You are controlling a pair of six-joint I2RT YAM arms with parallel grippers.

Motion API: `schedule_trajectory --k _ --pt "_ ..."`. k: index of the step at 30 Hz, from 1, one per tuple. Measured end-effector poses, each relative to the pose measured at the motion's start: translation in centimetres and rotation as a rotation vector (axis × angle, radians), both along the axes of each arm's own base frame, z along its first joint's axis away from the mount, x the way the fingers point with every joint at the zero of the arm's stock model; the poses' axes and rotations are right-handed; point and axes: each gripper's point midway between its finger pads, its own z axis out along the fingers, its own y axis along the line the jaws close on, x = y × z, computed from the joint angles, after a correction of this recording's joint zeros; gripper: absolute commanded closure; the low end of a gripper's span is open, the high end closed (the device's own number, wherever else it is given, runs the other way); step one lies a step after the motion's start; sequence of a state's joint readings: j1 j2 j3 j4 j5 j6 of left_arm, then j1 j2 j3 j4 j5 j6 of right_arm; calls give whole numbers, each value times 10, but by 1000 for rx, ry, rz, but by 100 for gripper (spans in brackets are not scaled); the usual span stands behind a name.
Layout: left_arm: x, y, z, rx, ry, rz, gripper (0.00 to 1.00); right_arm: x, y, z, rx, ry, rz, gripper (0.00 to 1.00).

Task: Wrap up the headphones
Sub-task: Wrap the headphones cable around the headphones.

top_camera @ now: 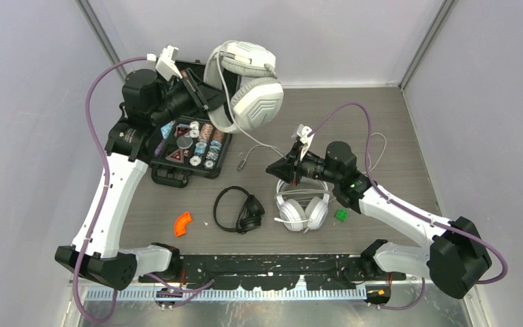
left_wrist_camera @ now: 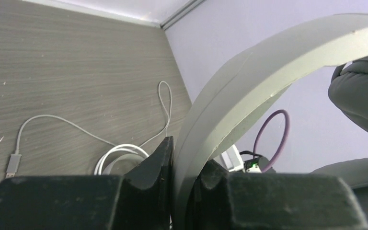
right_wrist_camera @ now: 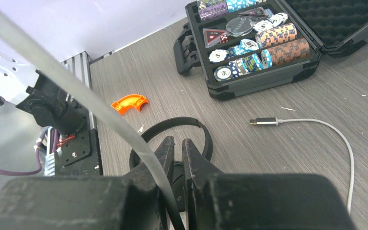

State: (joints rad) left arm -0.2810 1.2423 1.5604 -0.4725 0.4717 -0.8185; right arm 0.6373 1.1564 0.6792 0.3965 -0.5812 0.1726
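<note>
My left gripper (top_camera: 206,95) (left_wrist_camera: 188,155) is shut on the headband of a bulky white pair of headphones (top_camera: 248,82) (left_wrist_camera: 268,62), held up at the back of the table. Its pale cord (top_camera: 233,129) (right_wrist_camera: 76,93) runs down to my right gripper (top_camera: 271,167) (right_wrist_camera: 178,142). There the jaws stand slightly apart, with the cord lying across the left finger and passing between them. Below that gripper a second white pair (top_camera: 303,208) (left_wrist_camera: 120,153) rests on the table. A slim black pair (top_camera: 238,210) (right_wrist_camera: 182,127) lies just to its left.
An open black case of poker chips (top_camera: 191,146) (right_wrist_camera: 258,48) sits at the back left under the left arm. A USB plug (top_camera: 243,163) (right_wrist_camera: 263,121) (left_wrist_camera: 13,165) on a pale cord lies mid-table. An orange piece (top_camera: 183,223) (right_wrist_camera: 129,103) and a small green piece (top_camera: 341,214) lie near the front.
</note>
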Motion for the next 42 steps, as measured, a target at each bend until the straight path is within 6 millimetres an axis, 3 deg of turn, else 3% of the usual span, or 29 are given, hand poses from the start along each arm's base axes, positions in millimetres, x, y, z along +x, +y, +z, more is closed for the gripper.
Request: schedule_trajectory --k 4,12,19,27,37,42 --pt "2 1 15 -47 -29 23 100 0 0 0 5 1 0 100" --pt "-16 -14 20 -23 -106 -139 100 9 -6 3 -11 9 -33 99" --pt "-37 -18 -12 187 -235 -343 100 23 -17 32 -42 38 -76 99" --pt "-36 -7 -45 424 -399 -416 100 4 -21 27 -89 200 -44 98" --pt "-29 3 -95 698 -461 -456 100 -11 -22 45 -92 311 -22 97" --pt "-29 6 -102 839 -537 -466 100 -20 -22 57 -88 371 -3 93"
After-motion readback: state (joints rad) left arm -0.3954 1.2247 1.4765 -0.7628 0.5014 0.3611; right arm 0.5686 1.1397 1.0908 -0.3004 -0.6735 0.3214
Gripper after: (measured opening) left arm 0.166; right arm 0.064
